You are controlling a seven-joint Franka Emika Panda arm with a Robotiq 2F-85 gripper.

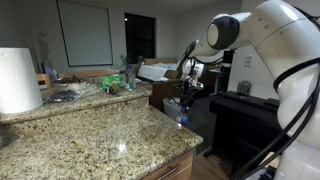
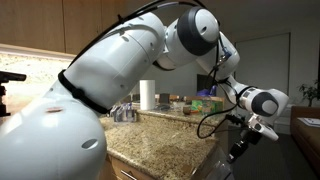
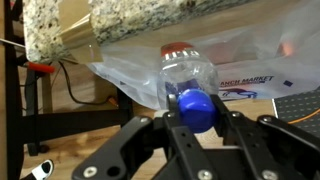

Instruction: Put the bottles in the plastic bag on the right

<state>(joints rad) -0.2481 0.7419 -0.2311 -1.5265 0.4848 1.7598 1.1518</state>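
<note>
My gripper (image 3: 198, 122) is shut on the blue cap of a clear plastic bottle (image 3: 188, 78), which points away from the wrist camera into the mouth of a clear plastic bag (image 3: 125, 72). The bag hangs beside the edge of the granite counter (image 3: 120, 22) and has printed lettering on it. A red-topped object (image 3: 180, 47) shows beyond the bottle, inside or behind the bag. In both exterior views the gripper (image 1: 186, 92) (image 2: 243, 138) is off the counter's end, with the bottle (image 1: 182, 115) (image 2: 237, 152) hanging below it.
A paper towel roll (image 1: 18, 80) (image 2: 147, 95) stands on the granite counter (image 1: 100, 140). Green and clear items (image 1: 118, 82) are clustered at the counter's far end. Dark furniture (image 1: 245, 120) is close beyond the gripper. Wood floor and cables (image 3: 75, 85) lie below.
</note>
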